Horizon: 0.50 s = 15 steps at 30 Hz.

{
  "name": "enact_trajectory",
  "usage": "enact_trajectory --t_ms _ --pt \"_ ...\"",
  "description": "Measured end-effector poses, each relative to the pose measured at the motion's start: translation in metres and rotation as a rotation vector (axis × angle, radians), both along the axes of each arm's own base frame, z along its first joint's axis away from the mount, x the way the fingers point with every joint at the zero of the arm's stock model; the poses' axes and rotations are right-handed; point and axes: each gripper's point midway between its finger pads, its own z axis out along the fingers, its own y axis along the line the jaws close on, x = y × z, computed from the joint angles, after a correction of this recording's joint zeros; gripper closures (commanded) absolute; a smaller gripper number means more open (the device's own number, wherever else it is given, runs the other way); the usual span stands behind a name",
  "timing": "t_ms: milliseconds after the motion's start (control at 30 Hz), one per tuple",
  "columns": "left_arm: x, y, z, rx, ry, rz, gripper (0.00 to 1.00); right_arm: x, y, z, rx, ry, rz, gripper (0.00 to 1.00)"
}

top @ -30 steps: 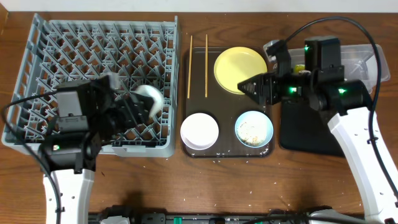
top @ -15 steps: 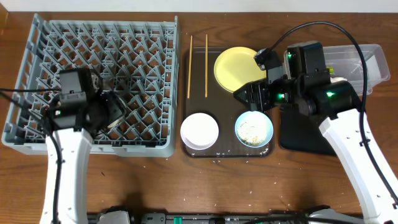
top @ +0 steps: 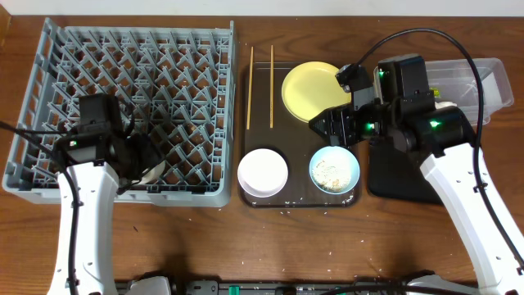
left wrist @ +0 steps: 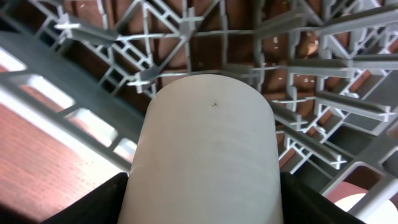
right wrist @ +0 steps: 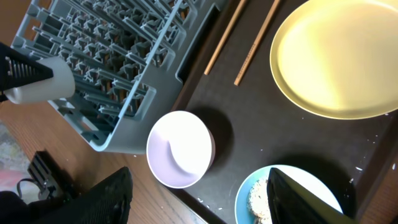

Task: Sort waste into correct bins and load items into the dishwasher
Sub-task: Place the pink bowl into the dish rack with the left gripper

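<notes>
My left gripper (top: pixel 151 170) is shut on the small white cup (left wrist: pixel 208 149) and holds it low over the front-middle cells of the grey dish rack (top: pixel 131 74); the cup also shows in the right wrist view (right wrist: pixel 43 81). My right gripper (top: pixel 326 127) is open and empty, hovering over the brown tray between the yellow plate (top: pixel 315 88) and the light blue bowl (top: pixel 334 170), which holds rice crumbs (right wrist: pixel 258 199). The white bowl (top: pixel 263 171) and two chopsticks (top: pixel 271 86) lie on the tray. Napkin and wrapper are hidden.
The dark brown serving tray (top: pixel 299 147) sits right of the rack. The clear tub (top: pixel 483 82) and the black tray (top: pixel 393 176) lie at the right, partly under my right arm. Loose crumbs dot the wooden table (top: pixel 327 246) near the tray's front.
My left gripper carried the cup from the right side of the rack to the left and then toward the rack's front edge. My right gripper barely moved over the tray, then held still.
</notes>
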Motion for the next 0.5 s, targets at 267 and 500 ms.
enact_trajectory --t_ms 267,500 --pt "-0.002 0.000 -0.009 -0.028 0.016 0.010 0.19 0.001 -0.001 0.000 -0.004 -0.002 -0.003 0.32" --pt "-0.009 -0.006 -0.019 -0.061 0.068 0.009 0.00 -0.001 -0.003 -0.003 -0.017 0.008 -0.009 0.28"
